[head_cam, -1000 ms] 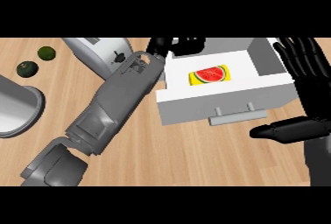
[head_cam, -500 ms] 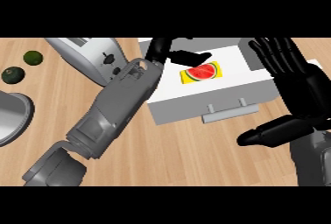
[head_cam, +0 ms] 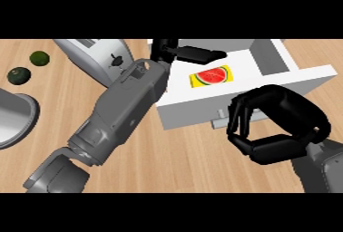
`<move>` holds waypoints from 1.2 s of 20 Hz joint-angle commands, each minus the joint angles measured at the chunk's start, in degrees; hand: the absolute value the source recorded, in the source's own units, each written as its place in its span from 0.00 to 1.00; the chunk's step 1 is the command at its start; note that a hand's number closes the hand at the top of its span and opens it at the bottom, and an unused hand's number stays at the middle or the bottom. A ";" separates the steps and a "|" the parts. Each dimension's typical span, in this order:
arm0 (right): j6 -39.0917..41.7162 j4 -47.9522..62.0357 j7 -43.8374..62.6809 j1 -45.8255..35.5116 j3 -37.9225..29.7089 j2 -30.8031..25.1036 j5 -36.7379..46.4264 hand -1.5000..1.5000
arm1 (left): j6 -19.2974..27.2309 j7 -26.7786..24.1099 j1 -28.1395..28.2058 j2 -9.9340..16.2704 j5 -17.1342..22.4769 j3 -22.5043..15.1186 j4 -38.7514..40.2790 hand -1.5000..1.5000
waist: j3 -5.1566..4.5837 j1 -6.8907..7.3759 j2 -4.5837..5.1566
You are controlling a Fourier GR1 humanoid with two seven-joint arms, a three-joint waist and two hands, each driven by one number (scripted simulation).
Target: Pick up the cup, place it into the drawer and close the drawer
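Cup not visible, left hand (head_cam: 184, 53) empty, fingers straight over drawer (head_cam: 295, 77) back. Right hand (head_cam: 278, 124) clenched empty at drawer front. Risk: closing push jams left hand still over drawer back.

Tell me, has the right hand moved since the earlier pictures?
Yes. The right hand has come from the right of the white drawer to its front, by the handle, with its fingers now curled.

The right robot hand (head_cam: 281, 124) hides the drawer (head_cam: 268, 81) handle, perhaps touching it.
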 commanded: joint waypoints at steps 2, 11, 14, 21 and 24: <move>6.85 -0.37 4.41 1.36 4.04 -7.26 4.06 1.00 | 2.78 -3.28 -0.09 0.00 3.53 0.71 0.33 0.00 | 0.01 2.52 -0.83; -3.89 4.10 -3.83 6.22 10.67 -6.22 32.96 0.00 | 0.03 -7.23 2.18 0.00 5.73 1.46 1.61 0.00 | 0.09 8.48 -1.39; -7.44 13.38 -7.63 6.11 12.91 -4.72 38.49 0.00 | -1.76 -6.98 4.18 0.66 5.80 2.41 -0.31 0.00 | 0.09 10.93 -1.85; -12.85 38.79 -17.94 -1.69 15.54 -2.76 47.32 1.00 | -3.83 -8.31 10.21 3.33 6.46 2.68 -5.41 0.00 | 0.13 13.59 -1.82; -14.35 50.12 -19.78 -9.04 12.78 -0.95 47.86 1.00 | -4.73 -6.70 12.77 4.57 6.32 2.15 -8.55 0.00 | 0.14 14.64 -1.89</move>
